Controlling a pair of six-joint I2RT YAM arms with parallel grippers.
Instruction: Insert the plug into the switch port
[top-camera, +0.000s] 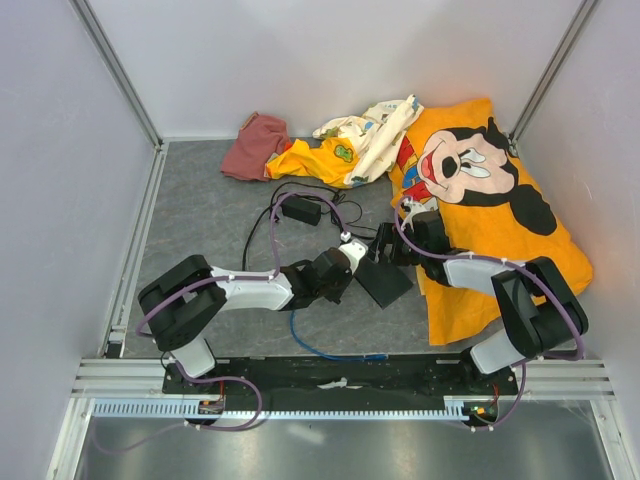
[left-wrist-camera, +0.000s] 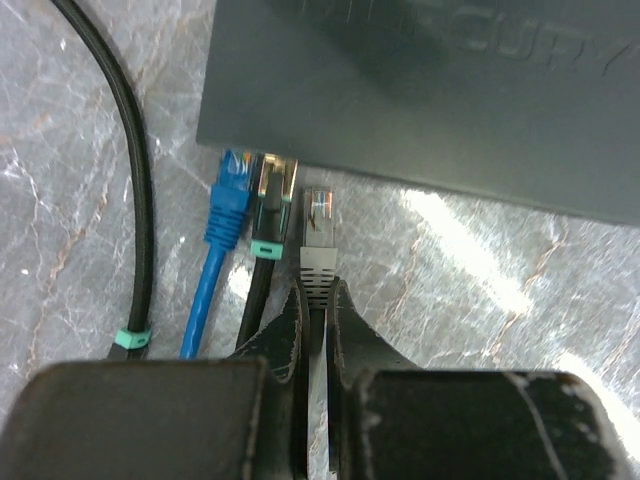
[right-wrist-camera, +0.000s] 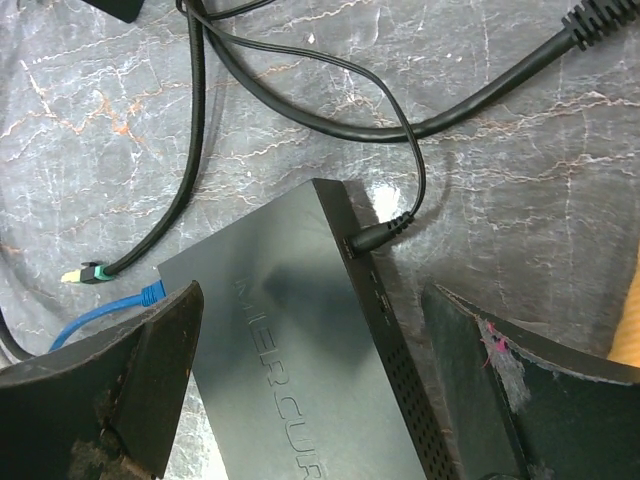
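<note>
The switch (top-camera: 385, 282) is a flat dark box on the grey table; it also shows in the left wrist view (left-wrist-camera: 430, 90) and the right wrist view (right-wrist-camera: 290, 370). The blue plug (left-wrist-camera: 228, 192) on its bright-blue cable (top-camera: 320, 348) lies with its tip at the switch's port edge; I cannot tell if it is seated. A black-cabled plug (left-wrist-camera: 272, 190) sits beside it at the same edge. My left gripper (left-wrist-camera: 318, 290) is shut on the cable just behind a grey-booted plug (left-wrist-camera: 318, 228), whose tip stops short of the switch. My right gripper (right-wrist-camera: 310, 295) is open, straddling the switch.
A black power lead (right-wrist-camera: 385, 232) is plugged into the switch's side. A loose black cable with a green band (right-wrist-camera: 95, 270) lies left of it. A black adapter (top-camera: 300, 210) and cables lie behind. Cloths, one with a cartoon mouse (top-camera: 480, 190), cover the back and right.
</note>
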